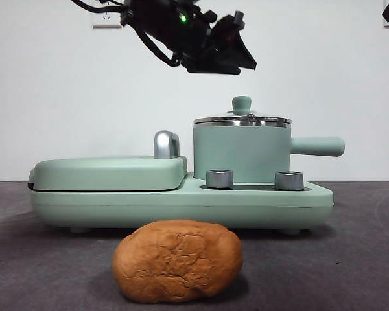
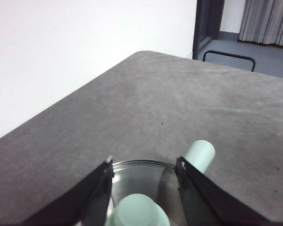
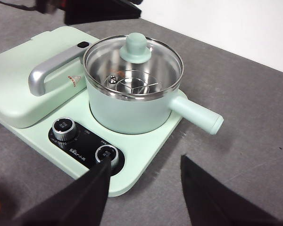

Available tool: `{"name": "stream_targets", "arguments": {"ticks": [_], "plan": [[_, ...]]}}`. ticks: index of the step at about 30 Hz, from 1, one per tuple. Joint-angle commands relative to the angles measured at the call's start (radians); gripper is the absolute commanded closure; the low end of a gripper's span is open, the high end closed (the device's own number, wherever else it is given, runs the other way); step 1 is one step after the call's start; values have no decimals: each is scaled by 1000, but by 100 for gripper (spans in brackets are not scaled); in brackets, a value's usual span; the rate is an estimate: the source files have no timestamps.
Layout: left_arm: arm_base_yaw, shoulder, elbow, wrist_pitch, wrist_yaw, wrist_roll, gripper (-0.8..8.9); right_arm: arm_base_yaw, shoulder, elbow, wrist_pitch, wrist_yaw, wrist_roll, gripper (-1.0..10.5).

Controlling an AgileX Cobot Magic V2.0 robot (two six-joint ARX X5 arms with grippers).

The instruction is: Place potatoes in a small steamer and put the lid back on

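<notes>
While the lid (image 1: 242, 119) sits closed on the small steamer (image 1: 241, 153), nothing can go into the pot — you should read the step in hand as lid removal.

Left gripper (image 1: 228, 46): in the front view it hangs upper centre of the frame, dark, well above the pot and clear of it. In the left wrist view its jaws stand apart and grip nothing; the lid's green knob (image 2: 137, 212) shows at the bottom centre of that picture, between the two jaws but below them, with the glass and chrome rim behind it and the steamer's handle end (image 2: 200, 155) just right of centre. Judgement: the spread jaws are lined up over the knob so that a straight descent would bracket it; no contact yet.

Right gripper (image 3: 144, 188): jaws apart, empty, at the bottom of the right wrist view, well apart from the pot. It looks across the cooker base (image 3: 146, 155) with its two dials, the griddle cover (image 3: 19, 80) at the left of the frame. Through the glass you can see a bare steel rack — the pot is empty.

Potato (image 1: 177, 260): lower centre of the front view, lying on the table (image 1: 363, 259) in front of the cooker, untouched, far from either gripper's fingers. Judged free for the right arm once the lid is off.
</notes>
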Motion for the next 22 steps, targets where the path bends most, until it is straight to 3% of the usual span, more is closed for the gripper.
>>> {"name": "stream_targets", "arguments": {"ticks": [1, 22], "plan": [[-9, 45, 30, 8, -3, -5, 595, 4, 5, 19, 10, -3, 10, 712], [-8, 123, 31, -6, -16, -5, 595, 4, 5, 19, 10, 0, 10, 712]]}}
